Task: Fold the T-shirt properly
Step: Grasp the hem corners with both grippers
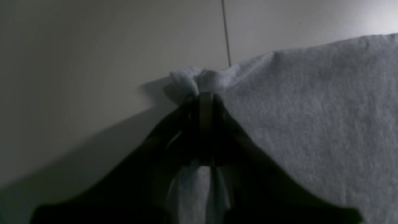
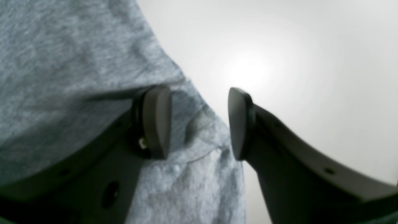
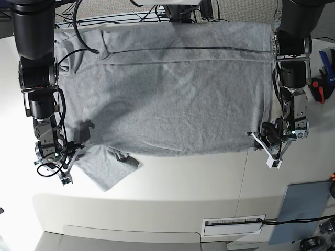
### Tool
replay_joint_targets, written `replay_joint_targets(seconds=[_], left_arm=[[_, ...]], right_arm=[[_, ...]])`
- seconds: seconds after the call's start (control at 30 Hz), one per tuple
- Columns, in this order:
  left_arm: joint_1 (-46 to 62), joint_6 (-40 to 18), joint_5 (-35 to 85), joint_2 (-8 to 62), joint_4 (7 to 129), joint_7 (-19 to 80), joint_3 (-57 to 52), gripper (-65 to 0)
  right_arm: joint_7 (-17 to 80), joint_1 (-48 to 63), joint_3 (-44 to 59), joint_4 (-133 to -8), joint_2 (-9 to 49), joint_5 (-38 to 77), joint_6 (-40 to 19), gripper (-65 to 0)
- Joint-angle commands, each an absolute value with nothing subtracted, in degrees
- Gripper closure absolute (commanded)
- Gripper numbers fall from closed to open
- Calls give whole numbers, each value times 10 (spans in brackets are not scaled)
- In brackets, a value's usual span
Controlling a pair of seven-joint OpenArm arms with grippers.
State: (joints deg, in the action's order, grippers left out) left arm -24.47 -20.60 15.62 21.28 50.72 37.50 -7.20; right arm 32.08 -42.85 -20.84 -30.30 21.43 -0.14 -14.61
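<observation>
We see the T-shirt [image 3: 167, 89] spread flat on the table [image 3: 183, 183]; our left gripper [image 1: 205, 96] pinches its hem corner; our right gripper [image 2: 199, 123] gapes over its sleeve edge, bare table beside.

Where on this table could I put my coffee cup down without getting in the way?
The white strip below the T-shirt, between its lower edge and the table front, is bare. It narrows near the sleeve at lower left, by the open right gripper. The right side is crowded: left gripper shut on the shirt corner, grey-blue panel, tools.
</observation>
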Motion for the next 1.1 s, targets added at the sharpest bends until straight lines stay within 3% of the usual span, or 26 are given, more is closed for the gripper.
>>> replay_joint_targets(seconds=[0.0, 0.67, 0.93, 1.07], left_arm=[[-256, -204, 150, 219, 512, 381, -73, 0], [-255, -204, 150, 219, 512, 381, -73, 0], [-255, -204, 150, 219, 512, 382, -73, 0], [-255, -204, 150, 219, 512, 382, -73, 0]], right_arm=[[309, -451, -206, -310, 223, -5, -141, -291], [320, -402, -205, -309, 232, 27, -145, -289], [343, -389, -205, -310, 218, 33, -165, -55], [326, -387, -205, -311, 218, 6, -152, -28]])
